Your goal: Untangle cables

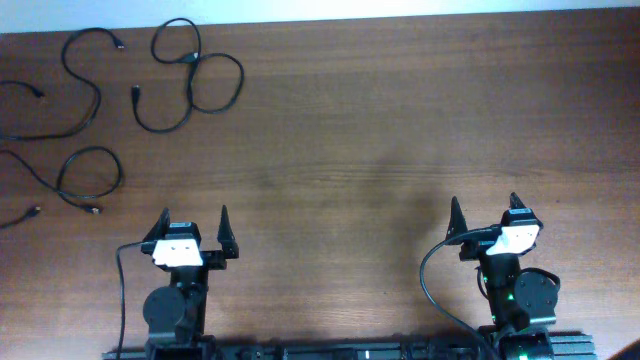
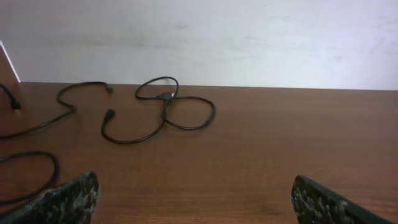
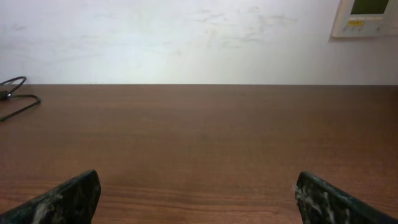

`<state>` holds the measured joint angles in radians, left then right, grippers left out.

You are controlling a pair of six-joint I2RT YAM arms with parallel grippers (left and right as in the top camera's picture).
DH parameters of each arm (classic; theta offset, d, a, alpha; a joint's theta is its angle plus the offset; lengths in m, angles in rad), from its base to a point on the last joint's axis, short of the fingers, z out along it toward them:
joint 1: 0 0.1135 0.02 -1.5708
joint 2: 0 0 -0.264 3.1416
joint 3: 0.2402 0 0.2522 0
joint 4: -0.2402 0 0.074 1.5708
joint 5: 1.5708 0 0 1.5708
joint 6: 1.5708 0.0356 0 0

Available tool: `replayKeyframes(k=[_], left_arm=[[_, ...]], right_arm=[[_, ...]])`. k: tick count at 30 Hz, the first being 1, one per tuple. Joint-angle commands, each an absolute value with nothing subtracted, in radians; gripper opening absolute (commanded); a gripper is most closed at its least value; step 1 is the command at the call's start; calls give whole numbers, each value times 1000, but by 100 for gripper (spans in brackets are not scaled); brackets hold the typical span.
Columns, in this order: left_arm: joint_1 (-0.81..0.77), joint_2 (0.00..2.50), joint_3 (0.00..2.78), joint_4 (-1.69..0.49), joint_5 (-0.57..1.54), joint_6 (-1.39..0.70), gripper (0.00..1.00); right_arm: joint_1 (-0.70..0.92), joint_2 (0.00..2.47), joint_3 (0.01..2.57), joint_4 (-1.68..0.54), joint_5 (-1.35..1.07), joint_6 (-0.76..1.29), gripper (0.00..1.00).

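left tool [image 1: 194, 213] and right tool [image 1: 485, 200] stand at the near edge of the bench [image 1: 380, 120], both spread apart and empty; the cables [image 1: 190, 63] lie in loose strands at the far left, well away.

We see the cables [image 1: 190, 64] lying as loose curly strands at ten to eleven o'clock on the wooden table [image 1: 400, 100]. Our left gripper [image 1: 194, 215] at seven o'clock and right gripper [image 1: 485, 200] at five o'clock both stand spread wide, holding nothing, well apart from them.
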<state>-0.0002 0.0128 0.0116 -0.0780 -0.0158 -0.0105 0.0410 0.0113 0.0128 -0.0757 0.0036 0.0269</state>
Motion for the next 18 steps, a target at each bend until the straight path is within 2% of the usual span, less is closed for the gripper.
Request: replayKeyframes(k=[1, 18], left_arm=[[6, 5, 8, -84, -33, 0, 99], [5, 5, 9, -83, -29, -18, 99]], right_arm=[[44, 6, 6, -80, 12, 30, 98], [44, 6, 6, -80, 12, 30, 97]])
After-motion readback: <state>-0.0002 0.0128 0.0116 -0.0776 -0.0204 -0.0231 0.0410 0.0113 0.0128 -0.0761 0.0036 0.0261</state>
